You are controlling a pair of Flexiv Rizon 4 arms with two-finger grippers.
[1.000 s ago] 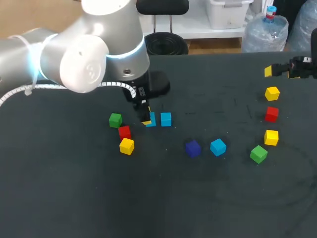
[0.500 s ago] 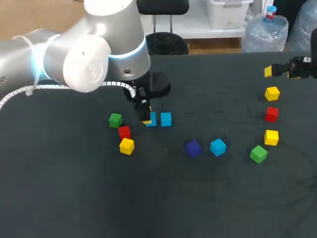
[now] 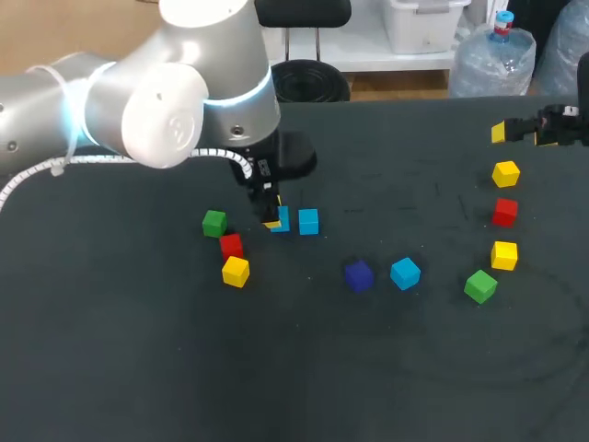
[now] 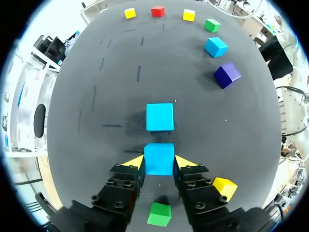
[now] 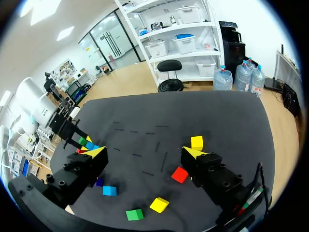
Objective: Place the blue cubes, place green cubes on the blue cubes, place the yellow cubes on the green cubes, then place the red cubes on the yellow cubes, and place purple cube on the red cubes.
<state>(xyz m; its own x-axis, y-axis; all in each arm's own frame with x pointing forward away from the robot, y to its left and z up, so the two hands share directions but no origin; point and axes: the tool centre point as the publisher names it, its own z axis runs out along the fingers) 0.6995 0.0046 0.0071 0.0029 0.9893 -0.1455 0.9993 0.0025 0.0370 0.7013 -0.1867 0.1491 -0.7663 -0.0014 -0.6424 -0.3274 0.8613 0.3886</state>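
Black table top (image 3: 138,368) carries every cube. My white left arm (image 3: 156,101) comes in from 9 o'clock to mid-table.

Left gripper (image 4: 159,162): closed down, both yellow tips pressed on opposite sides of a light blue cube (image 4: 159,157) resting on the table. A second light blue cube (image 4: 160,117) sits just ahead of it, at 3 o'clock in the head view, with a narrow gap between.

Right gripper (image 5: 145,153): at the table's 2 o'clock edge, fingers spread wide, holding nothing.

At 8 o'clock of the left gripper: green cube (image 3: 214,222), red cube (image 3: 231,245), yellow cube (image 3: 236,272).

At 4 o'clock: dark purple cube (image 3: 358,274) beside a third light blue cube (image 3: 405,273).

Right side, running toward 6 o'clock: right-hand yellow cube (image 3: 505,173), right-hand red cube (image 3: 504,212), lower yellow cube (image 3: 504,255), right-hand green cube (image 3: 479,285).
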